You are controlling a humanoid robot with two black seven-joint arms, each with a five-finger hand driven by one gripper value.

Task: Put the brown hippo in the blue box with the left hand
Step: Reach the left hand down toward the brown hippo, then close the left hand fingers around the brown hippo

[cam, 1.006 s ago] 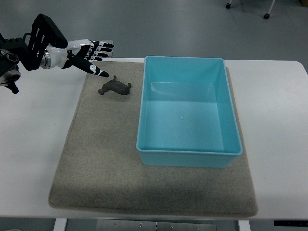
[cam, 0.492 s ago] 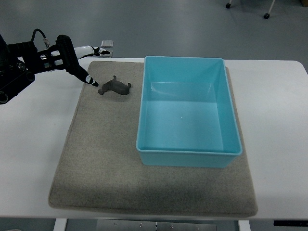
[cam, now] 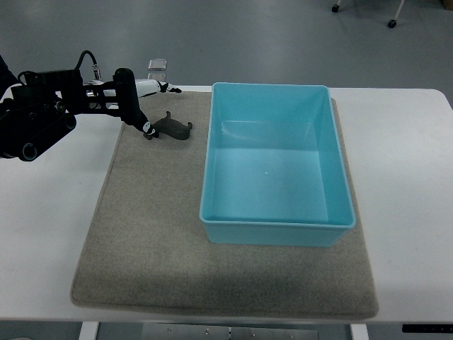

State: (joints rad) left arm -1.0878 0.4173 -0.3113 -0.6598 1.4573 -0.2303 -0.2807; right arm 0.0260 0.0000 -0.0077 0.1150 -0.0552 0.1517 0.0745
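1. The hippo (cam: 172, 127) lies on the mat (cam: 156, 234), near its far edge, left of the box (cam: 277, 225) and apart from it.
2. The left hand (cam: 139, 106) reaches in over it, thumb tip at its head end (actual contact is unclear), other fingers extended behind; nothing is grasped.
3. The box sits on the mat.

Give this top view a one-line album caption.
Left robot hand reaching the brown hippo on a mat, empty blue box alongside.
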